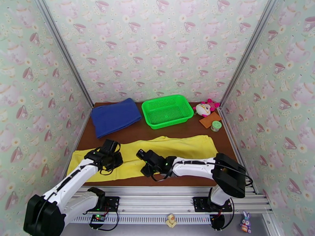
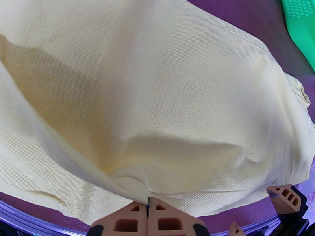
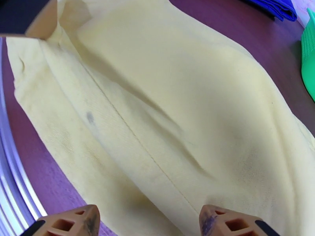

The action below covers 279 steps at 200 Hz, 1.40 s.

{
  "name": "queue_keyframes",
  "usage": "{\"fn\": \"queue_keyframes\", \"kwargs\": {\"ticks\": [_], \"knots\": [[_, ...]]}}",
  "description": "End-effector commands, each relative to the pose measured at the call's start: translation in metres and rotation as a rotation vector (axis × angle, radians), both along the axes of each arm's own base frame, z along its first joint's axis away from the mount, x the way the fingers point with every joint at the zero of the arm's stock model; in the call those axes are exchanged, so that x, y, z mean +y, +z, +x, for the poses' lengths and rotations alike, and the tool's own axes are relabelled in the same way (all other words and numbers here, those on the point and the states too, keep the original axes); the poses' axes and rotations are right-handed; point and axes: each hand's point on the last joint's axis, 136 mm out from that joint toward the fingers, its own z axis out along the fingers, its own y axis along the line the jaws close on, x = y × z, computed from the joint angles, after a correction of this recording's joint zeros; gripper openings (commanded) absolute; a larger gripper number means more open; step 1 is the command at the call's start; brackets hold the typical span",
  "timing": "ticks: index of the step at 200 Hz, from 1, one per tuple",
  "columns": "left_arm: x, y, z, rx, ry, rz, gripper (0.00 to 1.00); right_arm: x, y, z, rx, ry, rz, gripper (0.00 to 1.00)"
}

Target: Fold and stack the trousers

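Left gripper (image 2: 149,204) is closed tight on the trousers (image 1: 173,148) at their near edge, by the table (image 1: 161,133) rim; right gripper (image 3: 149,218) jaws stand apart.

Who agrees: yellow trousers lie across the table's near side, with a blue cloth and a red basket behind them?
No: the basket is green, not red, as the top external view shows. The trousers and blue cloth are as stated.

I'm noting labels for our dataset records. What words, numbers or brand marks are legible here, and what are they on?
Nothing reads clearly.
Small round pot: any print on its top is too small to read.
Dark strip at the table's near edge: pale characters, cut off and blurred.
Trousers, green basket, blue cloth: no markings visible.
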Motion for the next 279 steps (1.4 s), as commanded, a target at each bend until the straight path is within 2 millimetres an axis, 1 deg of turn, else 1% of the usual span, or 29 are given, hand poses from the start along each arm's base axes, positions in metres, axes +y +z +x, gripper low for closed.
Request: {"fn": "queue_keyframes", "kwargs": {"ticks": [1,10,21,34,43,49,56,71,85,100,116,163,197,209,234,259,277,279], "knots": [[-0.002,0.005,-0.003,-0.002,-0.005,-0.019,0.00,0.003,-0.001,0.009,-0.117,-0.022,-0.078,0.71],[-0.002,0.005,-0.002,-0.005,-0.002,-0.019,0.00,0.003,-0.002,0.011,-0.155,-0.034,-0.098,0.72],[-0.002,0.006,-0.003,-0.006,-0.004,-0.020,0.00,-0.002,-0.001,0.019,-0.213,-0.093,-0.122,0.73],[-0.002,0.006,-0.003,-0.006,-0.002,-0.023,0.00,-0.006,0.001,0.025,-0.250,-0.136,-0.136,0.70],[-0.002,0.006,-0.003,-0.008,-0.003,-0.023,0.00,-0.007,0.001,0.027,-0.265,-0.153,-0.128,0.61],[-0.002,0.006,-0.002,-0.008,-0.002,-0.023,0.00,-0.008,0.003,0.027,-0.272,-0.161,-0.119,0.50],[-0.002,0.006,-0.002,-0.008,-0.002,-0.023,0.00,-0.010,0.005,0.029,-0.283,-0.174,-0.115,0.40],[-0.003,0.006,-0.002,-0.009,-0.005,-0.023,0.00,-0.013,0.009,0.031,-0.302,-0.184,-0.117,0.28],[-0.002,0.007,-0.002,-0.011,-0.002,-0.021,0.00,-0.015,0.013,0.031,-0.311,-0.178,-0.118,0.12],[-0.002,0.006,-0.002,-0.007,0.000,-0.020,0.00,-0.014,0.013,0.026,-0.305,-0.142,-0.120,0.00],[-0.001,0.006,-0.003,-0.011,0.002,-0.020,0.00,-0.014,0.013,0.021,-0.301,-0.118,-0.127,0.00],[0.006,0.008,-0.010,0.002,0.010,0.010,0.01,-0.011,0.013,-0.002,-0.265,-0.040,-0.126,0.00],[0.009,0.006,-0.020,0.022,-0.001,0.024,0.01,-0.014,0.013,-0.019,-0.213,0.001,-0.119,0.00],[0.006,0.005,-0.022,0.020,-0.005,0.014,0.02,-0.014,0.013,-0.024,-0.189,0.020,-0.118,0.00],[0.009,0.001,-0.031,0.051,0.001,0.042,0.02,-0.017,0.011,-0.031,-0.151,0.038,-0.133,0.00],[0.009,-0.004,-0.037,0.054,0.015,0.042,0.03,-0.021,0.003,-0.037,-0.115,0.049,-0.156,0.00],[0.008,-0.007,-0.043,0.062,0.026,0.040,0.05,-0.021,-0.007,-0.040,-0.093,0.054,-0.175,0.00],[0.009,-0.007,-0.043,0.061,0.030,0.042,0.05,-0.022,-0.008,-0.040,-0.093,0.054,-0.176,0.02]]}}
